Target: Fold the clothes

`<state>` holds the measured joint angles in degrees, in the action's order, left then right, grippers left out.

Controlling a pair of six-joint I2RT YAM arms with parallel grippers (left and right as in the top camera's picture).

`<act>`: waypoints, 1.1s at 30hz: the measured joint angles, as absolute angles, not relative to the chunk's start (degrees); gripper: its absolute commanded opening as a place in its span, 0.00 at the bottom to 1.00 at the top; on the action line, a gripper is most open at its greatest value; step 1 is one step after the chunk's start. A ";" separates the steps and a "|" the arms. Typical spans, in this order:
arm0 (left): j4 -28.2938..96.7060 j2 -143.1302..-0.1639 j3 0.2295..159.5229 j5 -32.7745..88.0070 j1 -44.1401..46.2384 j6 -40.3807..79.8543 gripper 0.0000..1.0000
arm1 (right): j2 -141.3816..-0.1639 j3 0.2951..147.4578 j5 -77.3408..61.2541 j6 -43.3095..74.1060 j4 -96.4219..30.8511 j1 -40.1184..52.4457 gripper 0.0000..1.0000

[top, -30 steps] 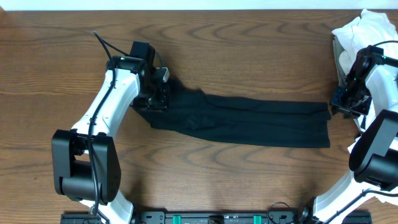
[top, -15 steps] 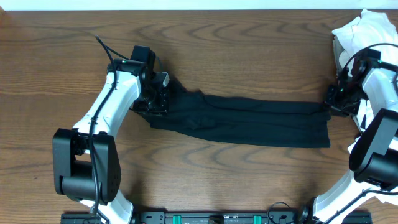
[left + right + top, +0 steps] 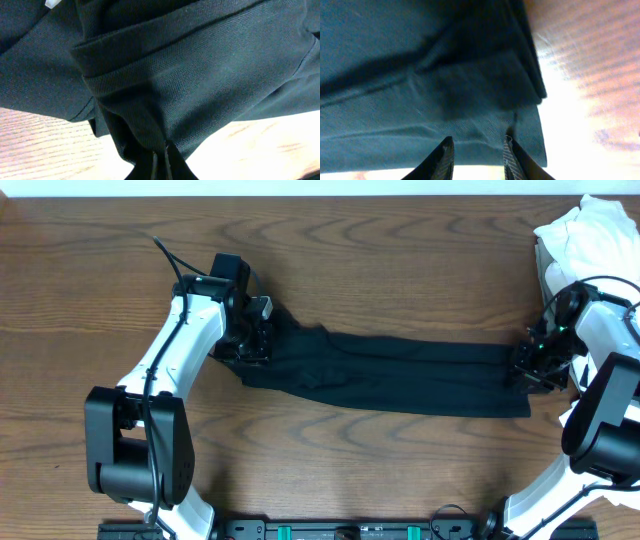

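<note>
Overhead: left gripper (image 3: 255,340) tips hidden under its own wrist body where it meets the black T-shirt (image 3: 400,375). Right gripper (image 3: 528,368) is dark against dark cloth; contact unreadable. White garments (image 3: 590,230), upper right, cut by right edge.

Left wrist view: T-shirt overruns top, left and right edges. White scrap (image 3: 52,3) at top left cut off, unidentifiable. Fingers (image 3: 175,167) clipped by bottom edge.

Right wrist view: soft focus throughout, fingers (image 3: 442,160) clipped at bottom.

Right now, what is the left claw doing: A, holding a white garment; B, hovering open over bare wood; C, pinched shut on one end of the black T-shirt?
C: the left claw is closed on bunched fabric of the black T-shirt.
</note>
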<state>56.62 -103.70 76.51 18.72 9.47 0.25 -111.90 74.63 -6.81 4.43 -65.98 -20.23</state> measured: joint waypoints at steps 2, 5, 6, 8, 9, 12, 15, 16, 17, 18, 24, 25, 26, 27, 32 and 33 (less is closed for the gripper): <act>56.64 -103.70 76.51 18.72 9.45 0.25 0.09 | -111.90 74.63 -6.72 4.40 -66.37 -20.88 0.33; 57.39 -103.70 76.51 18.72 9.45 0.32 0.11 | -111.90 74.63 -6.66 4.38 -66.35 -21.63 0.34; 57.93 -103.70 76.51 18.70 9.45 0.36 0.11 | -111.90 74.63 -6.66 4.40 -66.32 -21.69 0.34; 58.57 -103.70 76.51 18.72 9.43 0.40 0.11 | -111.90 74.63 -6.66 4.40 -66.17 -21.71 0.35; 58.76 -103.70 76.51 18.72 9.43 0.40 0.11 | -111.90 74.63 -6.68 4.38 -66.11 -21.69 0.35; 59.42 -103.70 76.51 18.72 9.41 0.40 0.10 | -111.90 74.63 -6.66 4.36 -66.11 -21.69 0.35; 59.59 -103.70 76.51 18.65 9.43 0.43 0.08 | -111.90 74.63 -6.66 4.36 -66.06 -21.69 0.34; 59.44 -103.70 76.51 18.26 9.43 0.45 0.07 | -111.90 74.63 -6.66 4.34 -66.06 -21.69 0.34; 59.00 -103.70 76.51 17.67 9.43 0.45 0.07 | -111.90 74.63 -6.66 4.36 -66.04 -21.69 0.34; 58.15 -103.70 76.51 16.95 9.41 0.45 0.06 | -111.90 74.63 -6.66 4.34 -65.98 -21.69 0.34; 54.17 -102.72 77.89 14.31 9.43 0.84 0.06 | -111.90 74.63 -6.66 4.34 -65.36 -21.69 0.34; 52.53 -102.06 78.46 14.39 9.43 0.82 0.06 | -111.90 74.63 -6.66 4.34 -65.28 -21.69 0.34; 50.52 -101.08 79.18 14.66 9.43 0.78 0.06 | -111.90 74.63 -6.66 4.34 -65.25 -21.69 0.34; 48.64 -99.83 79.83 15.29 9.43 0.51 0.06 | -111.90 74.63 -6.66 4.34 -65.21 -21.69 0.34; 45.67 -94.70 81.76 21.74 9.45 -0.69 0.06 | -111.90 74.63 -6.66 4.34 -65.01 -21.69 0.34; 45.78 -94.72 81.73 22.65 9.45 -0.89 0.06 | -111.90 74.63 -6.66 4.34 -64.97 -21.69 0.34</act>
<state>45.78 -94.72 81.73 22.65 9.45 -0.89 -111.90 74.63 -6.66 4.34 -64.97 -21.69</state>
